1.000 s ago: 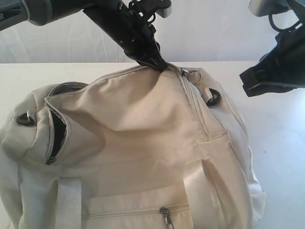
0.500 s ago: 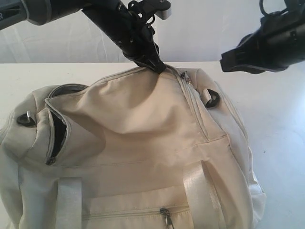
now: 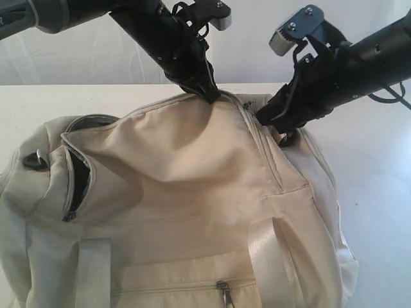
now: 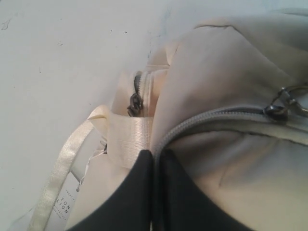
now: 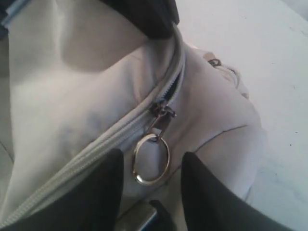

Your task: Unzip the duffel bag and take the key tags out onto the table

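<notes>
The beige duffel bag [image 3: 192, 186] fills the white table [image 3: 379, 192], and its main zipper [image 3: 260, 138] is partly open. My left gripper [image 3: 212, 92] is shut on a fold of the bag's fabric at the far top edge, and the left wrist view shows the same pinch [image 4: 155, 156]. My right gripper [image 3: 264, 117] hangs open just over the zipper's end. In the right wrist view its fingers [image 5: 103, 192] stand either side of the metal pull ring [image 5: 151, 161] without touching it. The key tags are hidden.
A side pocket [image 3: 77, 179] gapes open at the bag's left end beside a black D-ring [image 3: 33, 160]. Pale webbing straps [image 3: 93, 269] and a zipped front pocket [image 3: 221, 289] face the camera. Bare tabletop [image 5: 269, 38] lies beyond the bag.
My right gripper has swung left and down from above the table to the zipper's pull ring, and its jaws have opened. The left gripper keeps its hold on the fabric.
</notes>
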`<action>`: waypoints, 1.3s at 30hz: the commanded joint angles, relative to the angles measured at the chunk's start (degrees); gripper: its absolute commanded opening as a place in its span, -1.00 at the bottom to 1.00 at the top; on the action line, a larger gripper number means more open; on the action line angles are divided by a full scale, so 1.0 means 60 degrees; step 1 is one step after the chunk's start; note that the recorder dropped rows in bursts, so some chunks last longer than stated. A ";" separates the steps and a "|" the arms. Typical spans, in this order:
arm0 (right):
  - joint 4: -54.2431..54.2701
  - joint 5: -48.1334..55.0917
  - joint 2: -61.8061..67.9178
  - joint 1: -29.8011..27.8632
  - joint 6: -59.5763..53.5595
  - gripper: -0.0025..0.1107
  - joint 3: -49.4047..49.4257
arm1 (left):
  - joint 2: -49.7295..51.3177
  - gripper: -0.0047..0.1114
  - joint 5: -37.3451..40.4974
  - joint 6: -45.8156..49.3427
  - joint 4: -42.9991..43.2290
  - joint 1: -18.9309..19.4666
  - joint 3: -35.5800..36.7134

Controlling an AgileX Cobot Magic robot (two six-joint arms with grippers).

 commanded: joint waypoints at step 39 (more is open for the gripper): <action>0.0457 -0.0993 -0.0199 0.0165 -0.1865 -0.15 -0.0066 | -0.0918 -0.92 0.0349 0.0334 -0.0140 0.0065 -0.0043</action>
